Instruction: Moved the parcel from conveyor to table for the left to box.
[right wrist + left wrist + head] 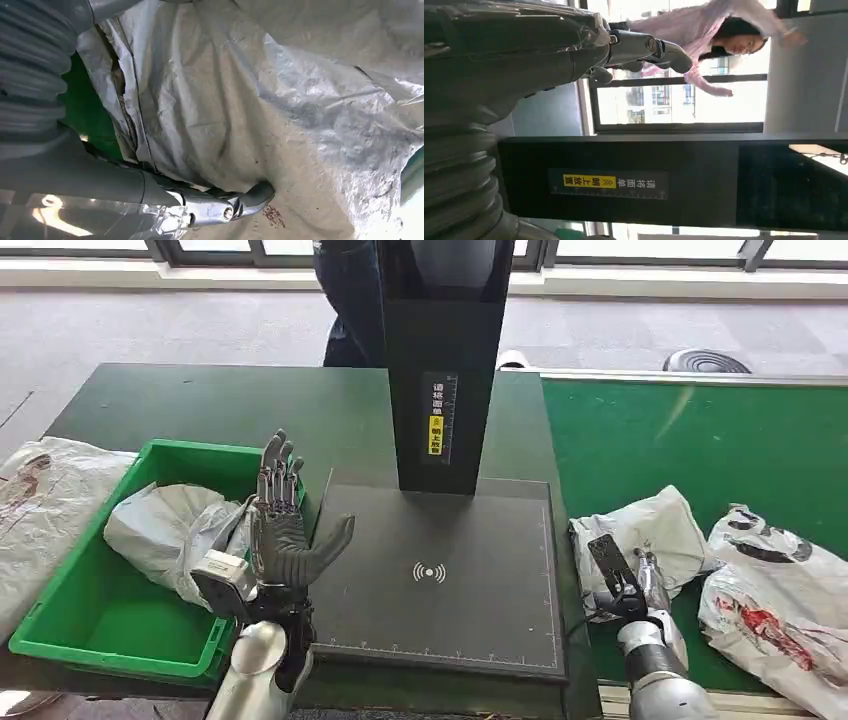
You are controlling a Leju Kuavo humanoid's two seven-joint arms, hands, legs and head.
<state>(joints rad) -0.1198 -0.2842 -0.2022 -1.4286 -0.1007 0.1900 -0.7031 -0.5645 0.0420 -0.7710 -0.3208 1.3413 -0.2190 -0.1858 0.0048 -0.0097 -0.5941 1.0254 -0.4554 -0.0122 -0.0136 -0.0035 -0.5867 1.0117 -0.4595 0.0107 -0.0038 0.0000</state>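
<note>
Grey poly parcel [640, 530] lies on the green conveyor [700, 430], right of the bench; my right hand [625, 575] presses into it, grasp unclear; left hand [285, 530] waits released beside the bin [60, 640].

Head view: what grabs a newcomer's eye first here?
Probably the tall black scanner column rising from the dark pad at centre. To its left the left hand stands raised with fingers spread beside a green bin holding a grey parcel. On the green conveyor to the right, the right hand reaches onto a crumpled grey parcel.
</note>
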